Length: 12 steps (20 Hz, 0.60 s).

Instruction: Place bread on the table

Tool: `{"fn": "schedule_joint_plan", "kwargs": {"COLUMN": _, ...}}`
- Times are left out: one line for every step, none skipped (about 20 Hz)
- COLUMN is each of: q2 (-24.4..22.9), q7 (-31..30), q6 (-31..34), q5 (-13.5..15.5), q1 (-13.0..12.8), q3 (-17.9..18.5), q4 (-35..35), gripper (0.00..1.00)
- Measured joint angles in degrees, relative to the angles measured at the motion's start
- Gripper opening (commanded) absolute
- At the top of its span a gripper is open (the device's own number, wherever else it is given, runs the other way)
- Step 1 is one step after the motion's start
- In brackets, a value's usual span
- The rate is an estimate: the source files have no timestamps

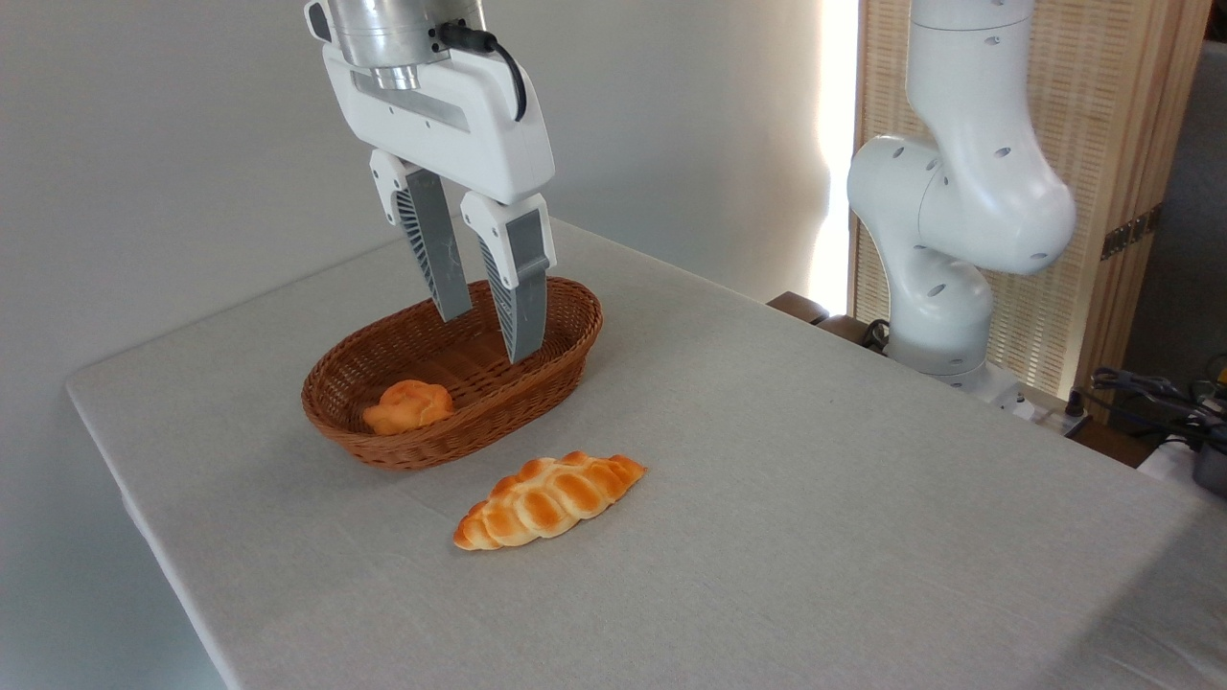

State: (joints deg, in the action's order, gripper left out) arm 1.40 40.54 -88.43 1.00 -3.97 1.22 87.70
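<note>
The gripper (486,333) hangs over the wicker basket (566,350) with its two grey ribbed fingers (436,251) pointing down and set wide apart, nothing between them. The fingertips appear to sit above the far half of the basket in this view; whether they reach inside it cannot be told. Above the fingers, the white gripper body is tilted slightly, with a black cable running from the silver wrist flange at the top of the picture.

The basket is brown, oval and woven, and stands on the table (863,498), which is covered by a plain light grey-beige cloth. Inside the basket, at its near left end, lies a small round knotted orange bun (408,404).

The bread (548,499), a long braided golden-brown loaf with pointed ends, lies flat on the cloth just in front of the basket, close to its near rim but not touching it, and clear of the gripper.

Well to the right of the basket, past the table's far edge, the arm's white base and joints (959,201) rise in front of a slatted wooden screen (1102,125)
</note>
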Motion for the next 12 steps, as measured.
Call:
{"fn": "schedule_joint_plan", "kwargs": {"q2": 0.0, "q7": 0.3, "q6": 0.0, "q5": -0.3, "q1": 0.0, "q3": 0.0, "q4": 0.0, "gripper": 1.0}}
{"fn": "schedule_joint_plan", "kwargs": {"q2": 0.0, "q7": 0.5, "q6": 0.1, "q5": -0.4, "q1": 0.0, "q3": 0.0, "q4": 0.0, "gripper": 1.0}}
{"fn": "schedule_joint_plan", "kwargs": {"q2": 0.0, "q7": 0.8, "q6": 0.1, "q5": -0.6, "q1": 0.0, "q3": 0.0, "q4": 0.0, "gripper": 1.0}}
{"fn": "schedule_joint_plan", "kwargs": {"q2": 0.0, "q7": 0.9, "q6": 0.1, "q5": -0.6, "q1": 0.0, "q3": 0.0, "q4": 0.0, "gripper": 1.0}}
{"fn": "schedule_joint_plan", "kwargs": {"q2": 0.0, "q7": 0.9, "q6": 0.1, "q5": -0.6, "q1": 0.0, "q3": 0.0, "q4": 0.0, "gripper": 1.0}}
{"fn": "schedule_joint_plan", "kwargs": {"q2": 0.0, "q7": 0.9, "q6": 0.1, "q5": -0.6, "q1": 0.0, "q3": 0.0, "q4": 0.0, "gripper": 1.0}}
{"fn": "schedule_joint_plan", "kwargs": {"q2": 0.0, "q7": 0.9, "q6": 0.1, "q5": -0.6, "q1": 0.0, "q3": 0.0, "q4": 0.0, "gripper": 1.0}}
{"fn": "schedule_joint_plan", "kwargs": {"q2": 0.0, "q7": 0.9, "q6": 0.1, "q5": -0.6, "q1": 0.0, "q3": 0.0, "q4": 0.0, "gripper": 1.0}}
{"fn": "schedule_joint_plan", "kwargs": {"q2": 0.0, "q7": 0.9, "q6": 0.1, "q5": -0.6, "q1": 0.0, "q3": 0.1, "q4": 0.0, "gripper": 1.0}}
{"fn": "schedule_joint_plan", "kwargs": {"q2": 0.0, "q7": 0.9, "q6": 0.0, "q5": -0.6, "q1": 0.1, "q3": 0.1, "q4": 0.0, "gripper": 1.0}}
{"fn": "schedule_joint_plan", "kwargs": {"q2": 0.0, "q7": 0.9, "q6": 0.0, "q5": -0.6, "q1": 0.1, "q3": 0.1, "q4": 0.0, "gripper": 1.0}}
{"fn": "schedule_joint_plan", "kwargs": {"q2": 0.0, "q7": 0.9, "q6": 0.0, "q5": -0.6, "q1": 0.2, "q3": 0.1, "q4": 0.0, "gripper": 1.0}}
